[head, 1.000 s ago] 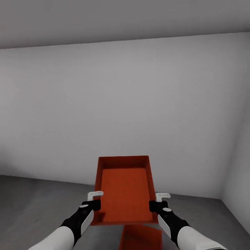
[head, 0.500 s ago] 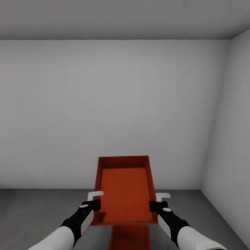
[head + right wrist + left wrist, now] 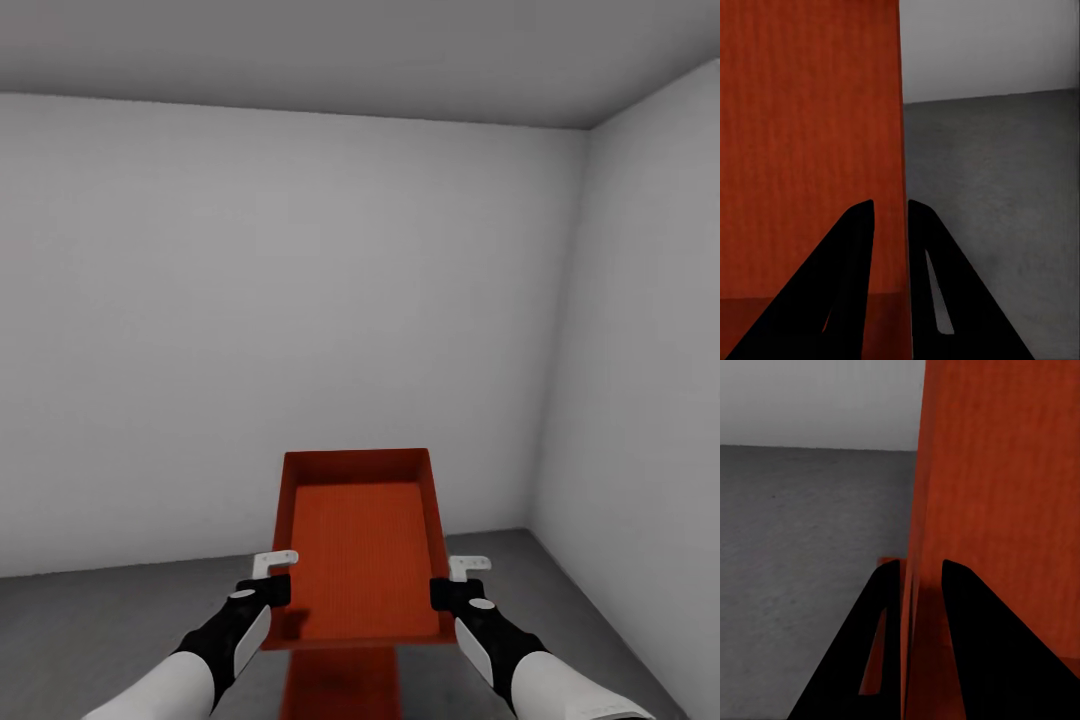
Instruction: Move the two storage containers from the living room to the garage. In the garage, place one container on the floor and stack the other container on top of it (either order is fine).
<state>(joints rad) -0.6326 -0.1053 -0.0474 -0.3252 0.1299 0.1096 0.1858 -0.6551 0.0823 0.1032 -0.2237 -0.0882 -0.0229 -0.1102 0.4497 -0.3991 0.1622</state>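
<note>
Your left gripper (image 3: 274,577) and right gripper (image 3: 455,580) each clamp a side wall of the raised storage container (image 3: 362,560), held above the second container (image 3: 340,685) on the garage floor (image 3: 100,620).

A plain white wall (image 3: 300,330) faced the camera, bare from ceiling to floor. A second white wall (image 3: 650,400) met it at a corner on the right. Above ran a flat, dull grey ceiling (image 3: 350,50). The floor (image 3: 110,620) was dark grey and mottled, rough like concrete, in the wrist views too. The light was soft and even.
</note>
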